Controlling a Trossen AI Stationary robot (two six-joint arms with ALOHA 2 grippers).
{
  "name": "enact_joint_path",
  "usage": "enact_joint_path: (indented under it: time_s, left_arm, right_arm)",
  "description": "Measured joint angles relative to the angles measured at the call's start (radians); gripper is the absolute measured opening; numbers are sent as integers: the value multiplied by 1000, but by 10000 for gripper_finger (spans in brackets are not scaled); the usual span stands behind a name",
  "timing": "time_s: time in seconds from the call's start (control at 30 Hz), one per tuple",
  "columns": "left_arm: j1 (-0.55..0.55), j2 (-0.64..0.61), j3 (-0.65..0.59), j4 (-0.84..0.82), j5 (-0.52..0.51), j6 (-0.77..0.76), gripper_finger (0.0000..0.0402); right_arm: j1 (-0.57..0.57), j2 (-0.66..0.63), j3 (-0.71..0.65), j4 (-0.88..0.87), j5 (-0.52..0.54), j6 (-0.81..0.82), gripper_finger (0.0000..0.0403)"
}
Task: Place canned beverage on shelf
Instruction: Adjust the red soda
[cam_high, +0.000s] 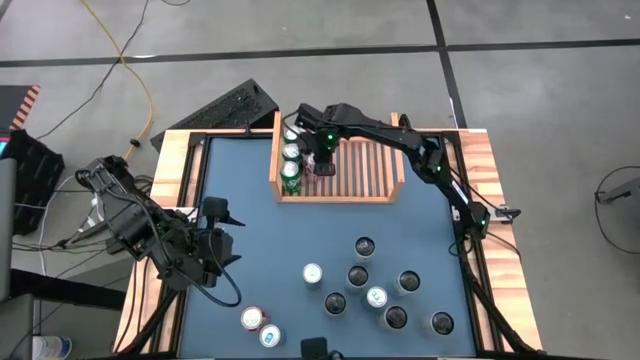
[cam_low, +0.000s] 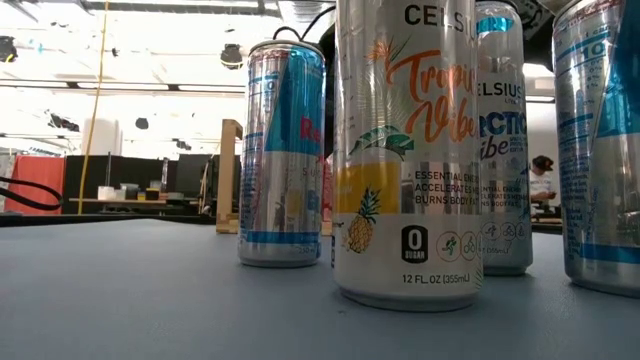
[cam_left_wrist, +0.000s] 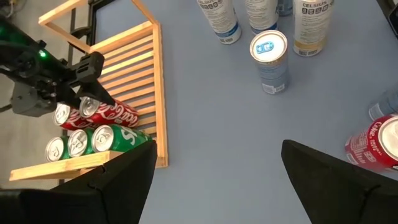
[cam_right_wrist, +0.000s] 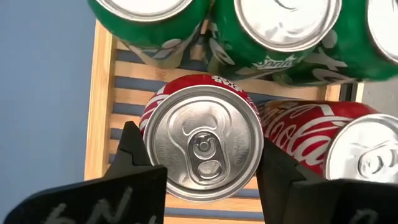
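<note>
Your right claw (cam_right_wrist: 202, 163) grips a red Coca-Cola can (cam_right_wrist: 202, 146) by its sides, upright on the slats of the shelf (cam_high: 338, 195). A second red can (cam_right_wrist: 323, 134) stands just beside it, and three green Sprite cans (cam_right_wrist: 277, 28) line the shelf's left end, so you have five cans there. On the blue table (cam_high: 250, 230), ten more cans stand loose: eight in a cluster (cam_high: 375, 290), two near the front edge (cam_high: 260, 327). Your left claw (cam_high: 222, 232) hovers wide open and empty over the table's left side.

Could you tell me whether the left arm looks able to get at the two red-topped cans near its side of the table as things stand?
Probably yes: the left hand is open, with bare table between it and the red-topped cans.
</note>
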Motion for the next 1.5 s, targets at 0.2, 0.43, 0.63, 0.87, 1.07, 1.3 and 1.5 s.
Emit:
enact_joint_path:
  time_s: [0.2, 0.43, 0.63, 0.87, 1.07, 1.3, 1.5]
  left_arm:
    - [0, 0, 0, 0, -2, -1, 334]
    - [0, 0, 0, 1, -5, -1, 334]
    - [0, 0, 0, 1, -5, -1, 334]
    - [0, 0, 0, 1, -5, -1, 334]
    - [0, 0, 0, 1, -5, 0, 334]
    - [0, 0, 0, 1, -4, 0, 334]
    - [0, 0, 0, 1, -4, 0, 334]
  right_arm:
    - [-9, 0, 0, 14, -1, -3, 130]
    - [-16, 0, 0, 14, 3, -3, 130]
    - [-21, 0, 0, 20, 4, -3, 147]
    - [-22, 0, 0, 27, 4, -3, 196]
    - [-21, -2, 0, 27, 4, -3, 242]
    - [-21, -3, 0, 38, 15, -22, 261]
    - [-5, -21, 0, 39, 63, -31, 261]
